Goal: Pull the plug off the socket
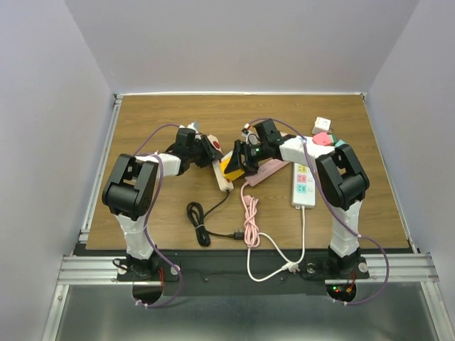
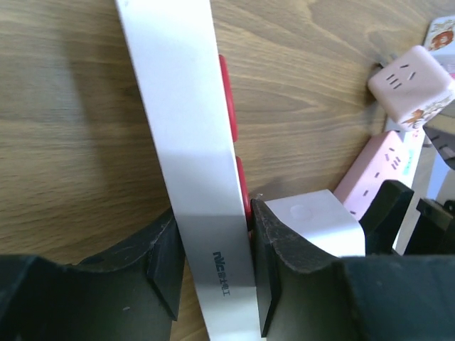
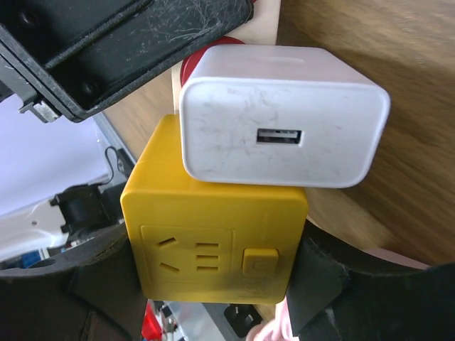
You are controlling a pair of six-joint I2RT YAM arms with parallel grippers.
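yellow plug cube (image 3: 213,220) gripped in right pincer (image 3: 213,280): draw straight back along its fingers, with white strip (image 2: 185,128) clamped steady in left pincer (image 2: 213,273).

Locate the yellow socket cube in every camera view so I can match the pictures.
Top external: table centre, the yellow socket cube just right of the white power strip.
Left wrist: not in it; the left fingers clamp the white power strip.
Right wrist: lower centre, between the right fingers, below the white charger.
Shared landmark: the white charger, lower right in the left wrist view too.
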